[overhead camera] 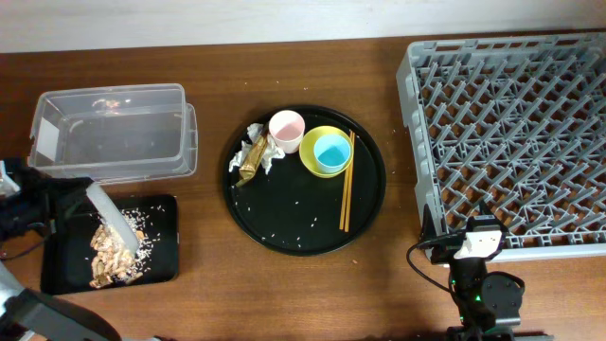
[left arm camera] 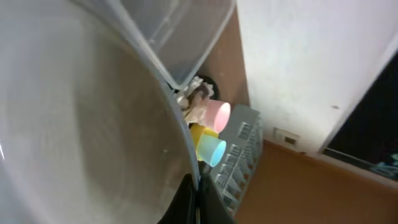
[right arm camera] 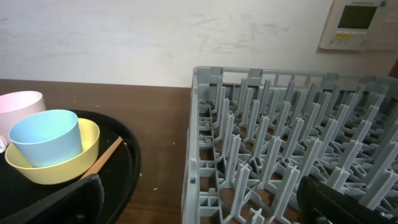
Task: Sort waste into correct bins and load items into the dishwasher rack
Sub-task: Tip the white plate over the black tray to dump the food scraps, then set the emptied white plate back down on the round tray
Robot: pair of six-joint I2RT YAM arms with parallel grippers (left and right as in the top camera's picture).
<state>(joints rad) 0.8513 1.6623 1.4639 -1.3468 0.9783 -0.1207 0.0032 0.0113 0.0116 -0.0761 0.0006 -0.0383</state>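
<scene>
Left gripper is holding pale grey-white round plate tilted, dumping beige crumbly scraps into shallow black rectangular tray. Right gripper is idling wide open.

1. Overhead: fixed above, looks straight down, far; takes in most of brown wooden table, large grey plastic lattice rack at right.
2. L wrist: v. close, tilted; pale grey-white round plate fills most; small pink cup beyond.
3. R wrist: low, level, faces white wall; shares rack, cup w/ others.
</scene>
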